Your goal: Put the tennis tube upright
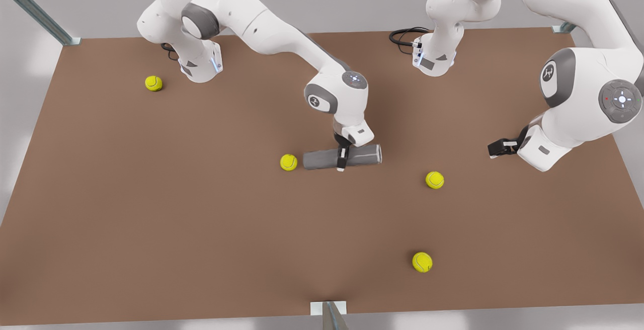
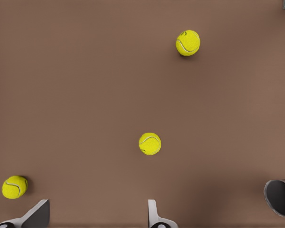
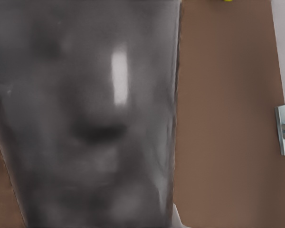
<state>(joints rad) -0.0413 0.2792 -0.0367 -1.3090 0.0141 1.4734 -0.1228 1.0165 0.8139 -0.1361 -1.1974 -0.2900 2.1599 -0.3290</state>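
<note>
Tennis tube (image 1: 322,158), smooth grey cylinder, lies flat, clamped by right tool (image 1: 342,158).

so it's a plain brown table (image 1: 151,209) with metal brackets at the far corners and one at the near edge. four yellow tennis balls on it: one ball (image 1: 154,83) by the far arm base on the front view's left, one ball (image 1: 289,162) just beside the end of the grey tennis tube (image 1: 322,159), which lies on its side mid-table, another ball (image 1: 434,180) off toward the front view's right, and the nearest ball (image 1: 422,262) close to the front edge. both arm bases sit on the far side, with a black cable (image 1: 402,35) looped by one.
</note>
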